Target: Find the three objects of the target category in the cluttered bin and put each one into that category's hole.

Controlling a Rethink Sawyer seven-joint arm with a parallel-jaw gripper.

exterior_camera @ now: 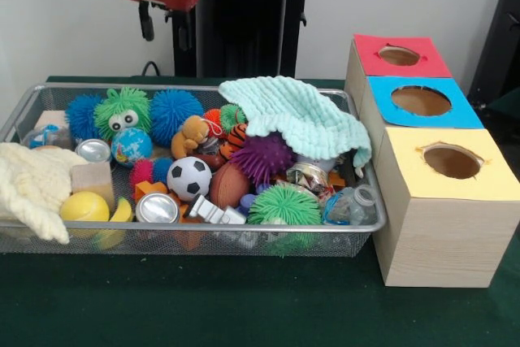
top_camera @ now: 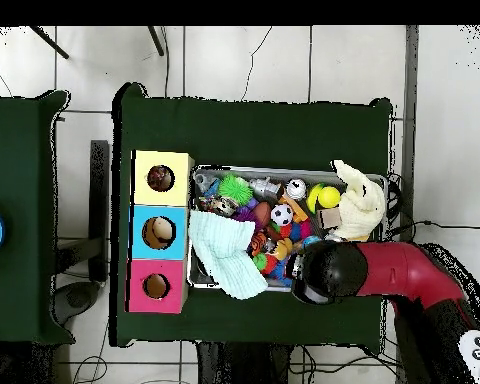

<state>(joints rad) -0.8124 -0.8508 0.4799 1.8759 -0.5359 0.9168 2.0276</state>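
Gripper (exterior_camera: 165,23): only dark fingers hang below the red wrist; the arm above is cut off by the front view's top edge. Open. In the overhead view the arm's round head covers the gripper and the wire bin's (exterior_camera: 203,232) corner beneath it.

Mint cloth (exterior_camera: 299,115) drapes over the bin's far corner, hiding the toys under it and part of the rim.

Cream cloth (exterior_camera: 32,184) covers whatever lies at that end and hangs over the rim.

Holes in the yellow box (exterior_camera: 452,161), blue box (exterior_camera: 421,101) and red box (exterior_camera: 399,55): interiors brown, contents not discernible.
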